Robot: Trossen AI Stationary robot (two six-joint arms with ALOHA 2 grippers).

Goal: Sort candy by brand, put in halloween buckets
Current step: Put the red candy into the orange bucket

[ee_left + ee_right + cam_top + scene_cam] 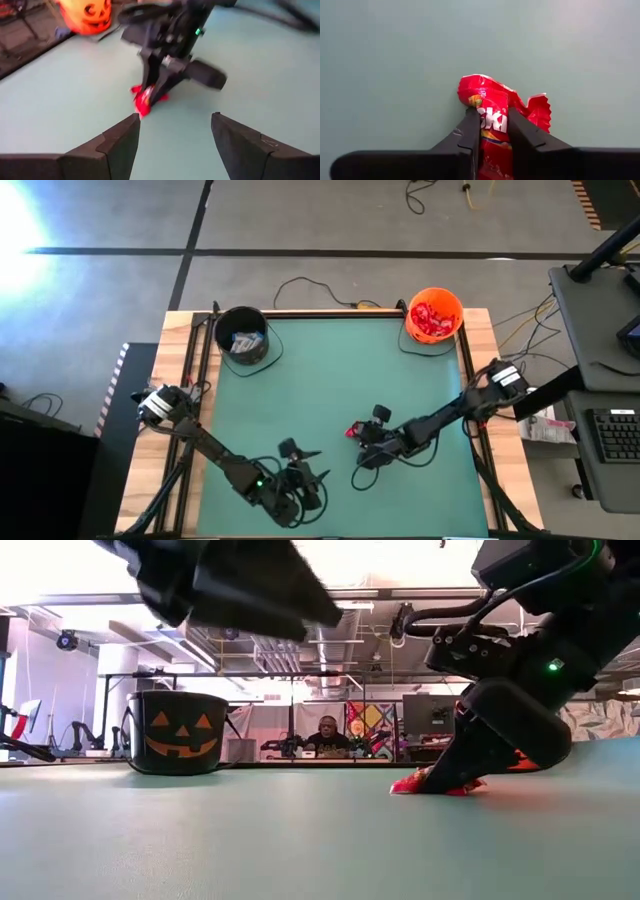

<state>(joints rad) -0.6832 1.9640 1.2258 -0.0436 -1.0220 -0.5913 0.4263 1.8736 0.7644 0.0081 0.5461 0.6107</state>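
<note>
A shiny red candy packet (492,107) lies on the green mat right of centre, seen also as the packet (352,431) in the high view. My right gripper (493,132) is shut on it. My left gripper (175,135) is open and holds nothing; it hovers above the mat near the near edge (310,470), facing the right gripper. The black bucket (243,335) stands at the far left corner with white-and-blue bars inside. The orange bucket (434,315) stands at the far right corner with red packets inside. My right gripper pinches the red packet across its middle (493,117) between its two fingers (470,135). It comes from above, slanting in from the table's right. The packet is crumpled, and its underside (425,786) rests on the mat, its crimped end (540,107) sticking out beside the fingers.
Bare green mat (330,380) stretches between the buckets and the grippers. Wooden table borders and a dark frame run along the mat's sides (470,370). A cable (310,285) lies behind the far edge. A person (328,732) sits in the room beyond the table.
</note>
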